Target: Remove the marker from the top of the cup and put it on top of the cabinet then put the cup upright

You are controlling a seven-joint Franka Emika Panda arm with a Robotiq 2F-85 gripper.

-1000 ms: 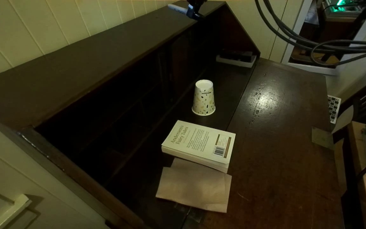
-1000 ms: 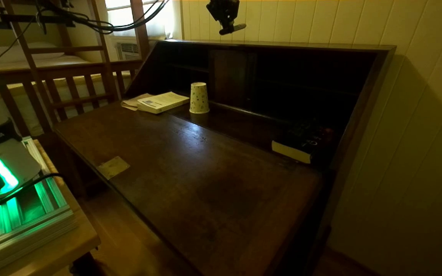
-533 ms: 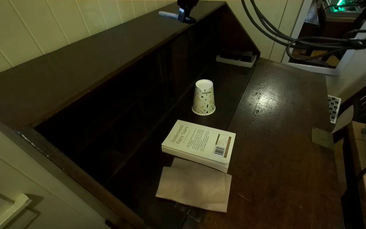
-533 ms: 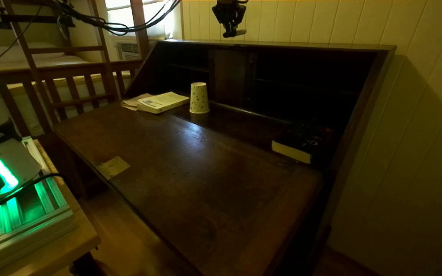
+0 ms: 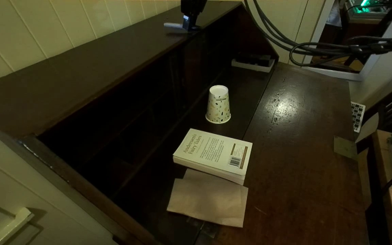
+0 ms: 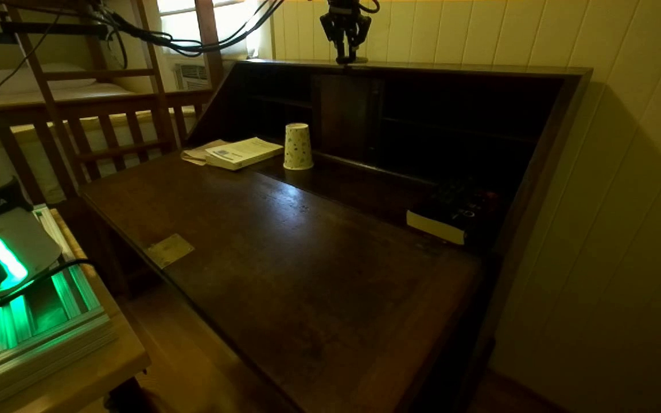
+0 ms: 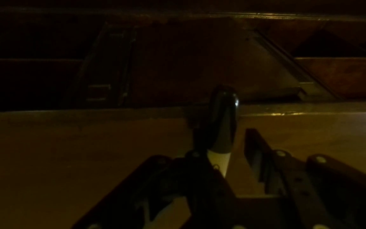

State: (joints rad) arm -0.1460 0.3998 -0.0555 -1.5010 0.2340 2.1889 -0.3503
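The paper cup stands inverted on the desk surface, below and well apart from the claw, its interior hidden. Beneath the claw, the wooden cabinet opens into compartments too dark to read. The claw is spread, a gap separating one finger from the marker, which lies between both fingers over the cabinet top; its contact with the wood cannot be determined.
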